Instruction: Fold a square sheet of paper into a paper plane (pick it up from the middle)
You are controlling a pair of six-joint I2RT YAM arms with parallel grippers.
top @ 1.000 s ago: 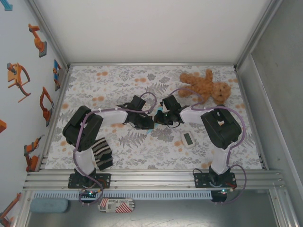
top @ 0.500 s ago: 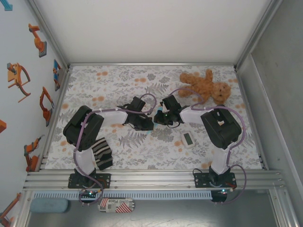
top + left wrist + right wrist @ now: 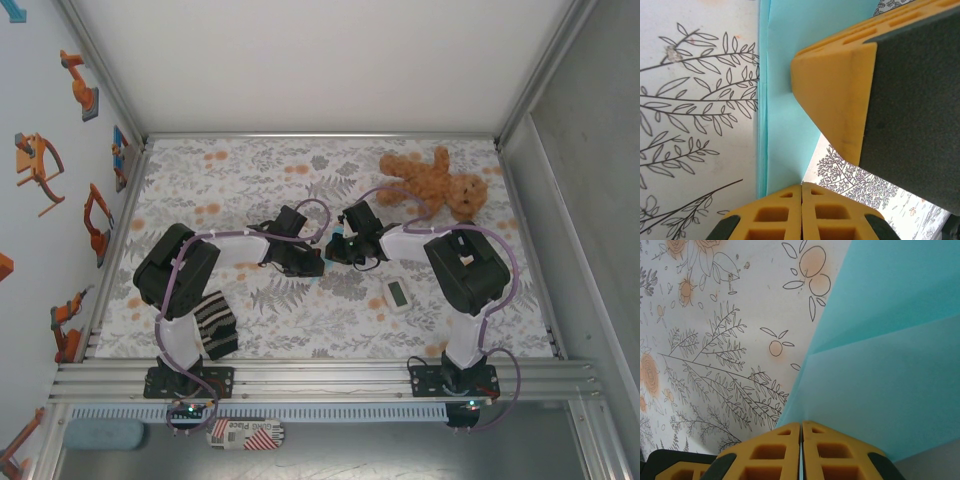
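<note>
Left arm (image 3: 235, 243) and right arm (image 3: 405, 243) are bent inward; folded light-blue paper (image 3: 880, 390) is clamped by left gripper (image 3: 801, 200) and right gripper (image 3: 801, 440).

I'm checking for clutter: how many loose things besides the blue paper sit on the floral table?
3: a brown teddy bear in the far right corner, a small white gadget right of centre, and a striped cloth at the near left. More may be hidden.

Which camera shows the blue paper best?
The right wrist view: the blue paper fills half the picture, with its folded layers showing. The left wrist view shows a narrow strip; the top view shows just a tiny sliver.
</note>
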